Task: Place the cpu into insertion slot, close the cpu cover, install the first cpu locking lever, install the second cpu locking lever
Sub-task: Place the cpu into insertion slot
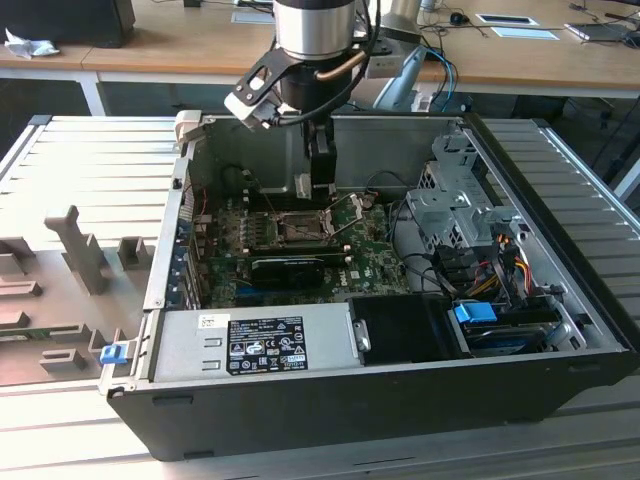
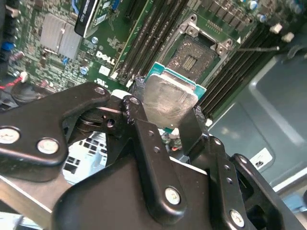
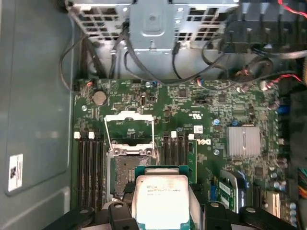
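An open desktop computer case (image 1: 380, 400) lies on its side on a slatted grey table (image 1: 90, 170), with the robot arm (image 1: 315, 40) reaching down into it from above. Inside the case are a power supply (image 1: 250, 340), a metal drive cage (image 1: 450, 200) and the green motherboard (image 3: 192, 105).

The gripper (image 2: 165, 112) is clenched on the cpu (image 2: 168, 98). The two black fingers (image 2: 144, 139) press on opposite edges of the chip, and its dull silver top faces the wrist cameras. The cpu is therefore in the grasp and, by the look of it, not yet seated.

The insertion slot (image 2: 194, 57) lies under the fingers and a little beyond their tips. In the first wrist view, the cpu (image 3: 159, 196) overlaps the near edge of the insertion slot (image 3: 127, 172), so the chip seems offset from the socket and not centred over it. The chip's sides look roughly square to the socket's sides.

The exterior view gives the height: the gripper (image 1: 320, 165) hangs clear above the board, with the insertion slot (image 1: 297, 228) below it and slightly toward the exterior view's left.

The first wrist view adds the cpu cover (image 3: 128, 116), swung up on the far side of the socket from the fingers, with long memory slots (image 3: 88, 163) alongside. The second wrist view shows the socket's contact field bare.
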Available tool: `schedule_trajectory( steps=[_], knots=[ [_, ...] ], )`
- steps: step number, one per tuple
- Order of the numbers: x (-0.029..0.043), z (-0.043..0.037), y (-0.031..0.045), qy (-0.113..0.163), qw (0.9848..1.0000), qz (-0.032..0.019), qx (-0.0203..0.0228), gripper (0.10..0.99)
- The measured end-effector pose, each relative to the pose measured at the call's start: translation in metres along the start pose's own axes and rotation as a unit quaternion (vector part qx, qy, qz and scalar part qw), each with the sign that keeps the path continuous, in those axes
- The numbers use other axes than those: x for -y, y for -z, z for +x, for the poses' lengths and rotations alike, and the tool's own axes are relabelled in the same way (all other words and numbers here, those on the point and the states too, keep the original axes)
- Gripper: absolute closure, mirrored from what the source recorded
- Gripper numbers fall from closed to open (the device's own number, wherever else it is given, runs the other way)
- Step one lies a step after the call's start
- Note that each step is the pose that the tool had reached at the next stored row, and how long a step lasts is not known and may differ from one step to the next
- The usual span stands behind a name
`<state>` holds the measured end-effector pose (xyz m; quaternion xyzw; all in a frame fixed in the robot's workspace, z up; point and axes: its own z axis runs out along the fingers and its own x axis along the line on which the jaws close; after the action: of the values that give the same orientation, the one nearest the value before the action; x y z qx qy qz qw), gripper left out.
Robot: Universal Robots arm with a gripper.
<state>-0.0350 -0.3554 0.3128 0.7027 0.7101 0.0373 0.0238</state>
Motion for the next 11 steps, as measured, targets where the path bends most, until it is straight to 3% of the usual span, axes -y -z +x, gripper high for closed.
schedule_trajectory(
  steps=[11],
  knots=[
    [0.0005, -0.0001, -0.0062, 0.000, 1.0000, 0.0000, 0.0000, 0.557]
  ],
)
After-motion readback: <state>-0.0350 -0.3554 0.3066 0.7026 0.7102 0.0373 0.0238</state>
